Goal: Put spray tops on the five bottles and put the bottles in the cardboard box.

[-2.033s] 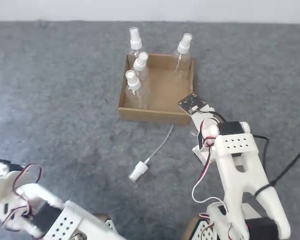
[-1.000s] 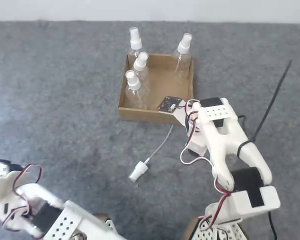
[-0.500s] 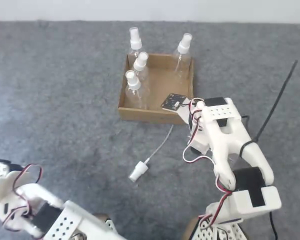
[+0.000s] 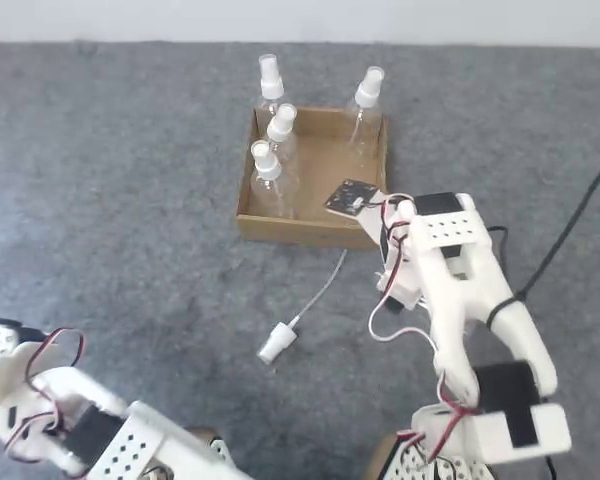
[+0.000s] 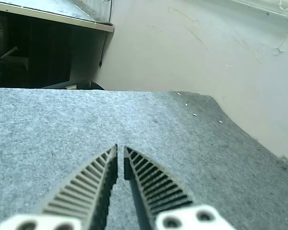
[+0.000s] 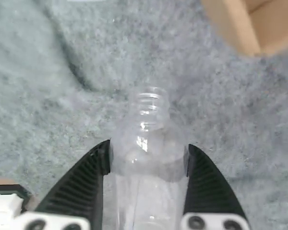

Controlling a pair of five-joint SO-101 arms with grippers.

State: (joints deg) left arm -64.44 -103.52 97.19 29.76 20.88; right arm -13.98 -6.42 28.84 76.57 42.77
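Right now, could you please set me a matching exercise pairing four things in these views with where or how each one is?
Things:
1. loose spray top
2. uncapped bottle
3. left gripper
4. cardboard box

States:
A. clamped in the right gripper
B. shut, holding nothing
C. lying on the carpet, apart from the box
D. has capped bottles standing inside

Pairs: 1-C, 2-A, 3-B, 4-D.

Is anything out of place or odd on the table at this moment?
Yes. A spray top lies on its side on the carpet before the cardboard box, while the right gripper holds a bottle without a top.
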